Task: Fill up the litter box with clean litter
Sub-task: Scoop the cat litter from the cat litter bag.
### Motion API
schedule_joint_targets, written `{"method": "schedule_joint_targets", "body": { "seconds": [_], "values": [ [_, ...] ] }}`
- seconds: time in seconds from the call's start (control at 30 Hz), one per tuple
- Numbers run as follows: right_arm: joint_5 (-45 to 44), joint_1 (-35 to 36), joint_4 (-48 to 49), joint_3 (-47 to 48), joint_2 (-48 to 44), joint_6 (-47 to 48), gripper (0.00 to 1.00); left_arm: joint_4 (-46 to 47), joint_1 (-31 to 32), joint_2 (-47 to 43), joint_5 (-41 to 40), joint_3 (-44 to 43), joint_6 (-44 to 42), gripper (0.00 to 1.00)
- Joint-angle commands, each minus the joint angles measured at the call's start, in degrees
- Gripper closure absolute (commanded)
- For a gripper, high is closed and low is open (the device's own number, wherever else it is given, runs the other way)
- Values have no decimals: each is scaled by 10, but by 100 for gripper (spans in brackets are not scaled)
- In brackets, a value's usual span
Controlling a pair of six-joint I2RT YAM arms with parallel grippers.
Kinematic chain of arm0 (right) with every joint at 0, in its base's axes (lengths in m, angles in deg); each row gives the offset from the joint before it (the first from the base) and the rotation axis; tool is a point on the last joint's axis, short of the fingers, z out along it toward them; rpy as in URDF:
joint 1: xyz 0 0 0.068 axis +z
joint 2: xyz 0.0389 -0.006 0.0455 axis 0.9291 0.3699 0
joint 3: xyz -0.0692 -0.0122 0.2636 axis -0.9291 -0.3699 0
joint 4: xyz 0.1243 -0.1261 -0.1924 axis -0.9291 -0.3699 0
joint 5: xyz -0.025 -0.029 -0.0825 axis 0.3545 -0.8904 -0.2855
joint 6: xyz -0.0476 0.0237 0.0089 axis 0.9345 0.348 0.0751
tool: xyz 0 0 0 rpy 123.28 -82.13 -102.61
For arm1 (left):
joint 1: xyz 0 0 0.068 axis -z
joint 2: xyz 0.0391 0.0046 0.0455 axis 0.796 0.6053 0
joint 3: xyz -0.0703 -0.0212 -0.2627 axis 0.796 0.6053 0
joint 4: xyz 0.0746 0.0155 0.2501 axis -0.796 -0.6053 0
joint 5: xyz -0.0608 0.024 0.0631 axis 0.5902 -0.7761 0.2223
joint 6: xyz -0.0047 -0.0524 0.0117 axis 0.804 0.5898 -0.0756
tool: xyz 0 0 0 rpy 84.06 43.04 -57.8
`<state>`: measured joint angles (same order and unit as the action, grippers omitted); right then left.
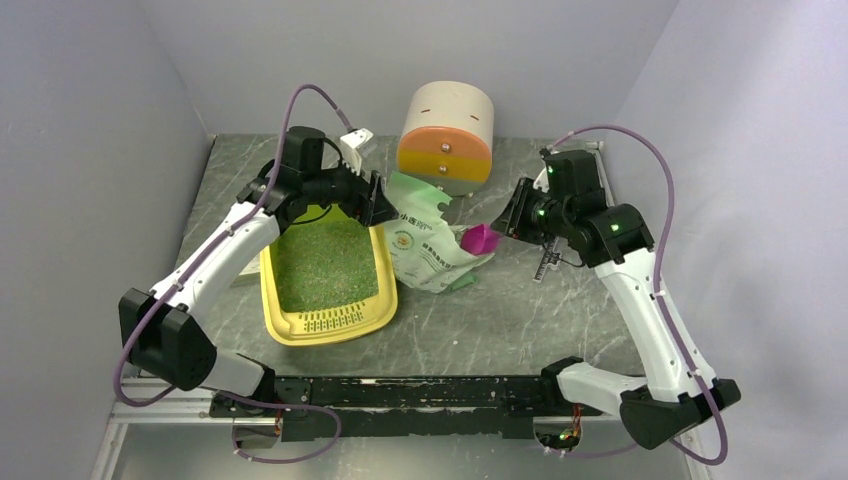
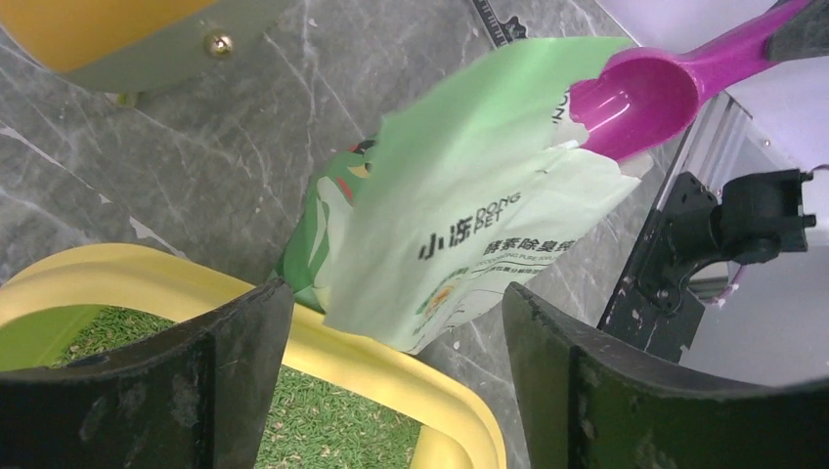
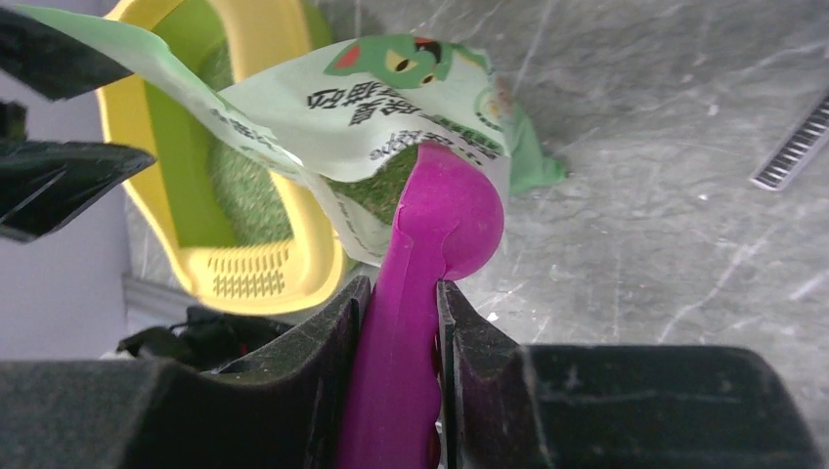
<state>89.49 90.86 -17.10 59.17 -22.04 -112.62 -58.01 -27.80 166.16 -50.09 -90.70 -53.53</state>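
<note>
The litter box is lying by the left edge of the counter, its grille end toward the near edge. The clean litter is already covering its whole floor — so I judge the filling well advanced, though some scoops may be left. The right gripper is clamping the handle of the magenta scoop, whose bowl is resting at the mouth of the printed bag just beside the box. The left gripper is standing with jaws wide apart, grasping nothing. The top view is giving the full layer. Only the right wrist view is showing granules inside the bag — and the left wrist view is showing the bowl's hollow, seemingly empty.
</note>
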Motion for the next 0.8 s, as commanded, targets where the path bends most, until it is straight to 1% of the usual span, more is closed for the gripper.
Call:
{"method": "schedule_joint_targets", "body": {
  "seconds": [0.0,0.13,0.2,0.3,0.4,0.53,0.63,0.73,0.77],
  "values": [
    [156,-31,55,-7,3,55,100,-29,-2,9,27,-17,-37,19],
    [196,-38,66,-18,26,66,100,-40,-1,19,21,-16,-48,24],
    [191,-38,70,-26,34,63,100,-59,-2,28,19,-26,-58,27],
    [176,-38,67,-32,50,65,100,-62,0,38,31,-31,-59,29],
    [185,-38,71,-44,67,67,100,-53,5,45,47,-36,-55,35],
    [191,-38,99,-68,76,57,100,-50,21,59,49,-45,-51,47],
    [203,-38,113,-85,82,52,100,-67,32,75,40,-60,-57,59],
    [179,-37,110,-94,90,52,100,-80,41,85,28,-74,-64,69],
    [170,-37,107,-95,92,52,100,-82,43,86,24,-76,-65,74]
  ]
}}
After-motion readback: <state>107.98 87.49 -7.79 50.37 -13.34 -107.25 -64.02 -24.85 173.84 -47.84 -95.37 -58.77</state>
